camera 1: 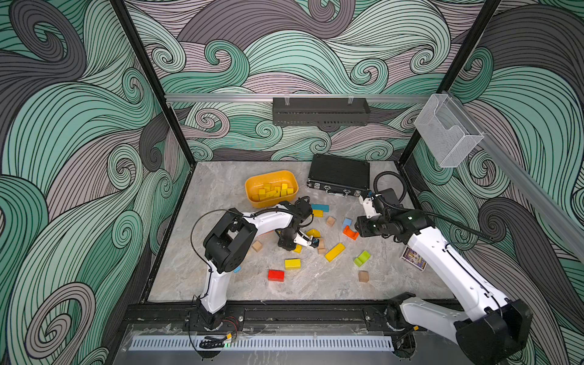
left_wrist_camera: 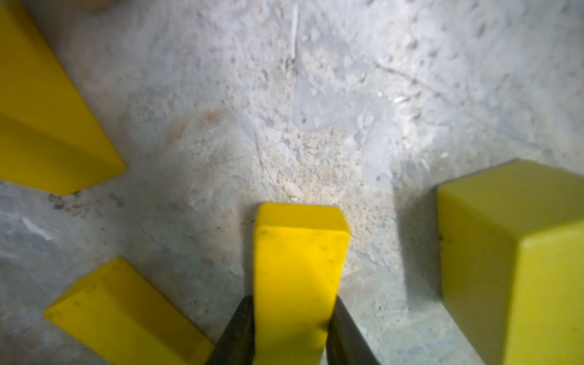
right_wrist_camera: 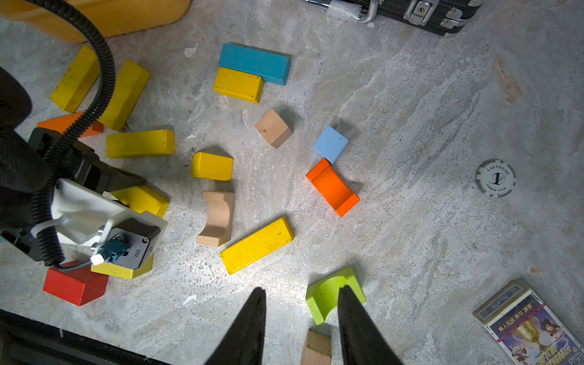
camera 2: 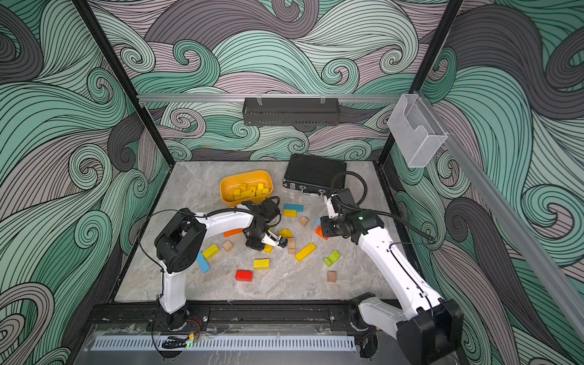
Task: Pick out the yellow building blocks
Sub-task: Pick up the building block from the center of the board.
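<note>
Yellow building blocks | step: left jaws clamped on one yellow block at the surface | right jaws apart, empty | next, probably: lift, drop in tub

My left arm is bent sharply at the elbow, with the wrist turned straight down. The left gripper has its fingers clamped on a yellow block. My right arm stretches forward and hangs raised. The right gripper has its fingers parted and holds nothing.
</note>
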Robot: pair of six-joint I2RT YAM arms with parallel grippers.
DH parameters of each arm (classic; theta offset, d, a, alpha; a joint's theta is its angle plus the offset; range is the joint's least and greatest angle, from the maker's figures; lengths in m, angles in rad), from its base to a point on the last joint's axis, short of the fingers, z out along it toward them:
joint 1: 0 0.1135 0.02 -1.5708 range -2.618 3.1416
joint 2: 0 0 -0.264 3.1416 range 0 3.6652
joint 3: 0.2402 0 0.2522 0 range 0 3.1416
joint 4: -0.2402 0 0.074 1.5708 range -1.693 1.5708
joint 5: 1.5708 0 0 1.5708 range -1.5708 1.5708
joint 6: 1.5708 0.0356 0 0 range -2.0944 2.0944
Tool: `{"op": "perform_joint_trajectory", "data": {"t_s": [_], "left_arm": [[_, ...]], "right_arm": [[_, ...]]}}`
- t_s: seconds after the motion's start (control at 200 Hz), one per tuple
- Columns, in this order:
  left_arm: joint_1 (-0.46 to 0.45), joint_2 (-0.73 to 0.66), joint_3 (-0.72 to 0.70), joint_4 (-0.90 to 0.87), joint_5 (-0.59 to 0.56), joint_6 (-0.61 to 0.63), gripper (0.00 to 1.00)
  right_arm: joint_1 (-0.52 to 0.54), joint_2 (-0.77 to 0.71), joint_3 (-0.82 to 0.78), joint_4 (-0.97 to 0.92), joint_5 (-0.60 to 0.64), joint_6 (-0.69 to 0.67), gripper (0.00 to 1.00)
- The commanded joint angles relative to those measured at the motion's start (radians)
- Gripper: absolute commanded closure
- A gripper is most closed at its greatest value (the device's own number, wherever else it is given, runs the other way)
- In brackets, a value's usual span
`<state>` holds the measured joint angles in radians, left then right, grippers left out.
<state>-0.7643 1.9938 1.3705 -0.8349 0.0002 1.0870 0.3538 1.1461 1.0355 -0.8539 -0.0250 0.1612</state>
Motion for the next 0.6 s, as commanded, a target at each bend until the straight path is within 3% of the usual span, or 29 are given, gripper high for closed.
{"op": "perform_joint_trajectory", "data": {"t_s": [0.0, 0.26, 0.595], "left_arm": [[-0.007, 0.028, 0.009, -0.034, -0.003, -0.014, 0.74], [-0.006, 0.003, 0.065, -0.114, 0.027, -0.106, 0.83], [0.055, -0.079, 0.248, -0.224, 0.119, -0.28, 0.83]], "right_arm": [[-0.007, 0.001, -0.006, -0.01, 0.012, 0.003, 0.6], [-0.008, -0.002, -0.006, -0.009, 0.007, 0.006, 0.6], [-0.009, 0.013, -0.006, 0.002, -0.028, 0.015, 0.6]]}}
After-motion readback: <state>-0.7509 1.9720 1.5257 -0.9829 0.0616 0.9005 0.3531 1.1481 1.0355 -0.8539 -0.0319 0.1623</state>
